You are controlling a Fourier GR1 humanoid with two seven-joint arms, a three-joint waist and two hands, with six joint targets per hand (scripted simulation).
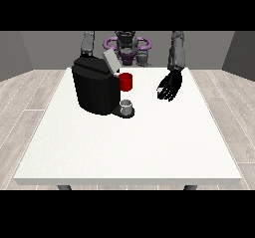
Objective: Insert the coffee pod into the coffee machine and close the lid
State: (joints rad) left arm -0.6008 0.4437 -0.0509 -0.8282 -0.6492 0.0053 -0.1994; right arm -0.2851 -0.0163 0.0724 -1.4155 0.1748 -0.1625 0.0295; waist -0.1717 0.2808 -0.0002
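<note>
Front view: a robot stands behind a white table (149,147). A black coffee machine (94,90) sits toward the view's left, its grey lid (110,61) tilted up. A red thing at the machine (126,81) shows just beside its front. Below that, a small grey cup (127,104) rests on the machine's base. The hand at the view's right (169,86) hangs over the table, with the small white pod at its fingers. The other hand is hidden behind the machine. The pod looks light, rigid and smooth, likely best pinched around its sides.
</note>
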